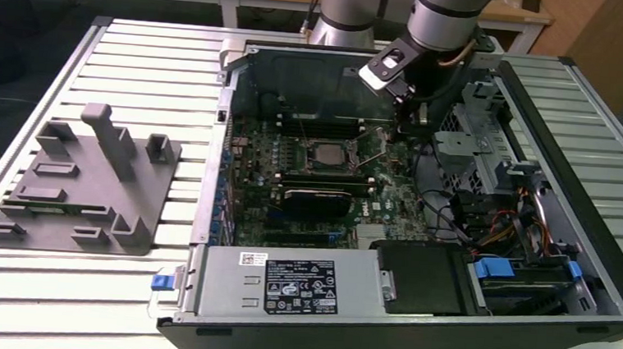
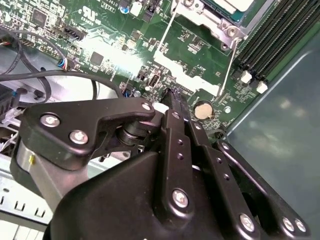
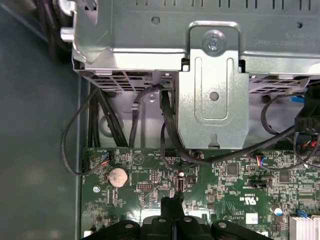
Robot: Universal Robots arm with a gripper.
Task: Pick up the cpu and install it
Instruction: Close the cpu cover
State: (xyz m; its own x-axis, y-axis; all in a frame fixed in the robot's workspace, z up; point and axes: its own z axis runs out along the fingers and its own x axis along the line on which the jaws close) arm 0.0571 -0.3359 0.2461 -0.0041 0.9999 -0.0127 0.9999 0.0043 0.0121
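Slatted metal table (image 1: 133, 55) bearing one open computer case (image 1: 601, 269), wooden benches behind. Item 1, cpu (image 1: 328, 153): square, silver-grey top, lay flat within the dark-framed socket (image 1: 303, 164) near the centre of the green motherboard (image 1: 286, 214); a corner of its pale top also showed in the second wrist view (image 2: 234, 4), with a thin wire lever (image 2: 227, 65) running beside the socket frame. Item 2, gripper (image 1: 422, 123): black, at about 2 o'clock from the cpu in the exterior view, well apart from it, low over the board edge; its fingers were pressed together with nothing between them, seen in both wrist views (image 2: 171, 94) (image 3: 172, 201). Item 3, round coin cell (image 3: 118, 176), near the fingertips on the board. Item 4, black memory slots (image 2: 270, 40), alongside the socket. Item 5, metal drive cage (image 3: 212, 75), with black cables (image 3: 167, 125) passing beneath it. Item 6, grey power supply (image 1: 287, 284), at 6 o'clock from the cpu. Item 7, grey fixture plate (image 1: 79, 199) with upright pegs, on the table at 9 o'clock from the case.
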